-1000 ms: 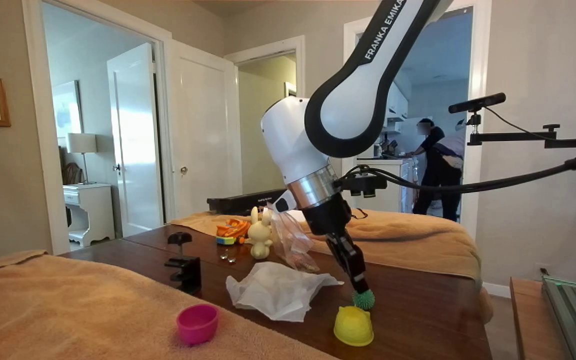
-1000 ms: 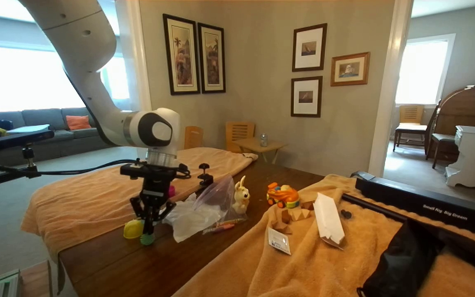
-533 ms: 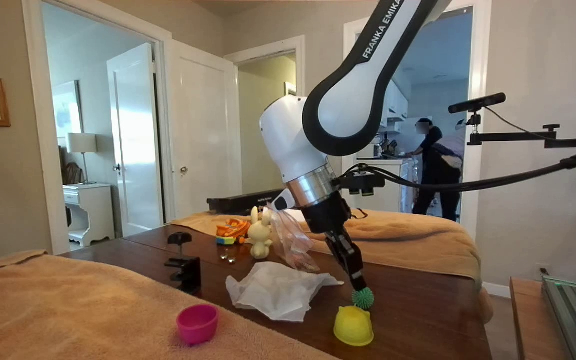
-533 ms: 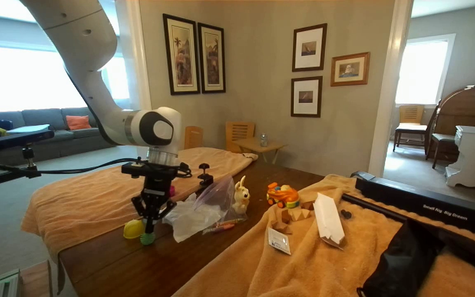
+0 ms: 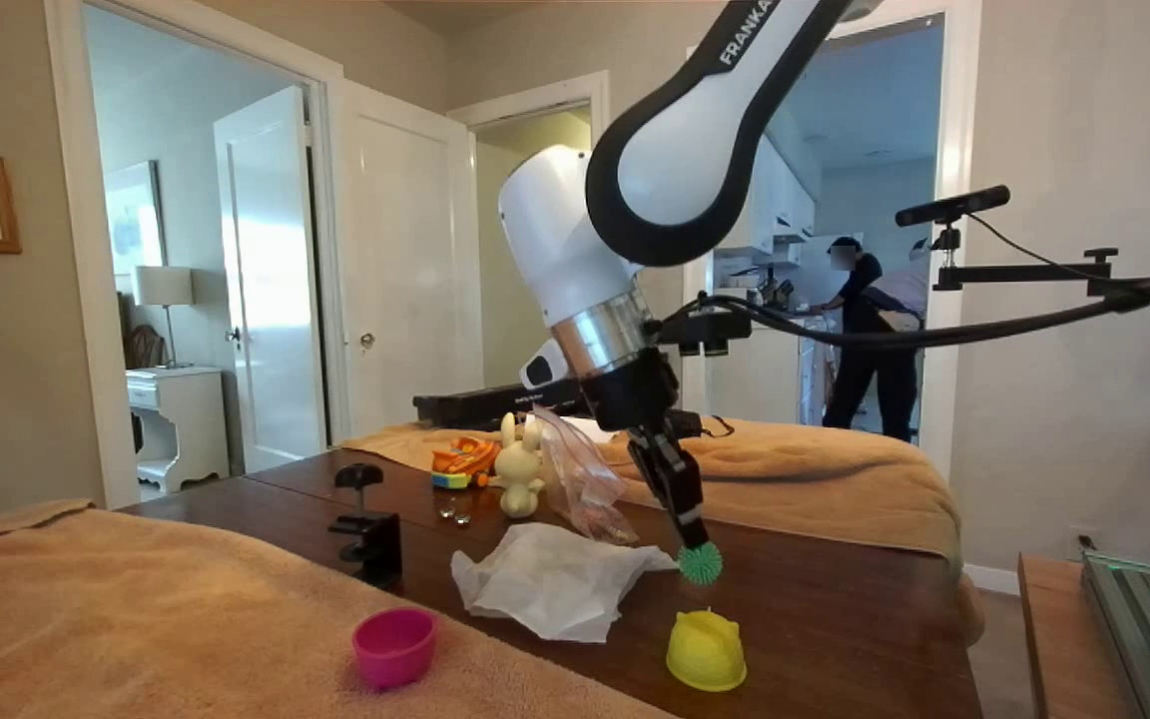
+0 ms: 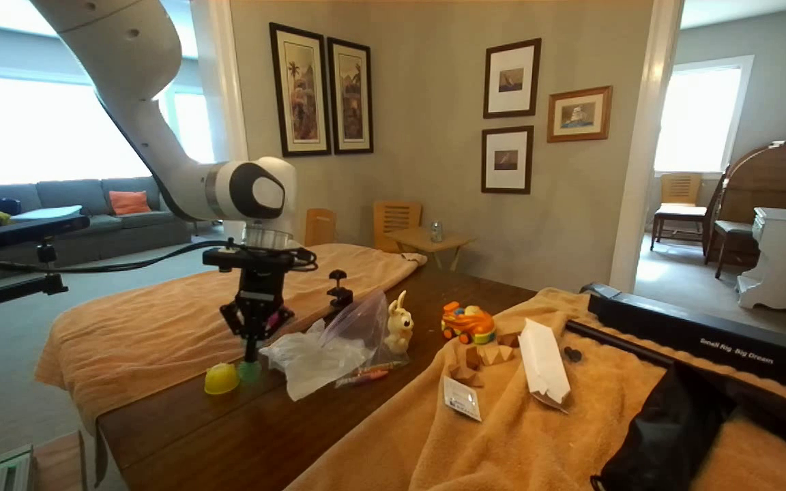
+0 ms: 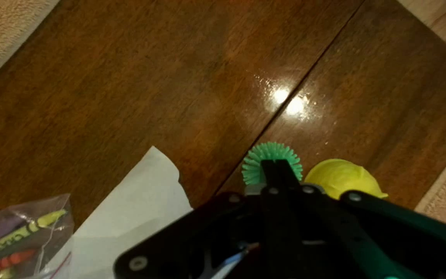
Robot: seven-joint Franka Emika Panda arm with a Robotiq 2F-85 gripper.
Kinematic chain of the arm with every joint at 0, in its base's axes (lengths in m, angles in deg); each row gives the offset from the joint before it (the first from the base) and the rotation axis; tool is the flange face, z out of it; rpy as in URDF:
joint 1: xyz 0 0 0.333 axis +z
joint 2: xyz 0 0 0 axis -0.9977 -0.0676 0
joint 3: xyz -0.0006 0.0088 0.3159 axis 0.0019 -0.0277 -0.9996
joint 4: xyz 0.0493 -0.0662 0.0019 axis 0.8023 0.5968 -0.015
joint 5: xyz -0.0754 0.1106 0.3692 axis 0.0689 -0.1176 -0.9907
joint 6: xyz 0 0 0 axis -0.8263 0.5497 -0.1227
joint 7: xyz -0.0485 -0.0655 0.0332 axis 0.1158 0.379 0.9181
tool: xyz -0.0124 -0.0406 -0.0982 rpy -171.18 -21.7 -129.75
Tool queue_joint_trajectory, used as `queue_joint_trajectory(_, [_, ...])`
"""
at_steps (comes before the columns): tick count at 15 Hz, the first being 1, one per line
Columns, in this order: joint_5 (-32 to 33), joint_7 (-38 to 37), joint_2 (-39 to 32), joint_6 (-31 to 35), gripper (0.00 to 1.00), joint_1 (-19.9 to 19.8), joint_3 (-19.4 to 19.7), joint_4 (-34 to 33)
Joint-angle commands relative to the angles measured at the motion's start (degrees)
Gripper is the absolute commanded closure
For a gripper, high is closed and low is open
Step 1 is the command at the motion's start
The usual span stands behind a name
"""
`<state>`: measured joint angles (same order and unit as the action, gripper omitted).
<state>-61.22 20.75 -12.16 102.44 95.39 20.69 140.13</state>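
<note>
My gripper [image 5: 692, 540] is shut on a small green spiky ball [image 5: 701, 565], pinching its bristles between the fingertips. In the wrist view the ball [image 7: 254, 164] shows around the tips of the two fingers [image 7: 269, 170], which lie almost together. The ball hangs a little above the dark wooden table in both exterior views. Just beside and below it sits a yellow cup [image 5: 706, 654], upside down on the table, also seen in the wrist view as a yellow dome [image 7: 339, 178]. Crumpled white paper [image 5: 560, 584] lies close by on the ball's other side.
A pink cup [image 5: 394, 649] stands on the orange towel [image 5: 186, 619]. Farther back are a black clamp [image 5: 375, 549], a cream bunny toy [image 6: 400, 324], an orange toy vehicle [image 6: 468, 322] and a plastic bag of crayons [image 7: 18, 240]. A white box [image 6: 543, 365] rests on another towel.
The gripper has risen from the table with the green ball in it, drifting toward the white paper. The yellow cup stays where it was.
</note>
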Motion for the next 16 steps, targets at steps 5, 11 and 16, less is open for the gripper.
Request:
queue_joint_trajectory(5, [-0.65, -0.75, 7.44, -19.22, 0.99, 1.90, -0.72, -5.16])
queue_joint_trajectory(11, [0.01, -4.94, 12.86, -26.12, 0.99, -0.42, 2.55, -3.60])
queue_joint_trajectory(16, [3.11, -9.62, 12.82, -19.59, 0.99, -3.37, 6.23, -3.16])
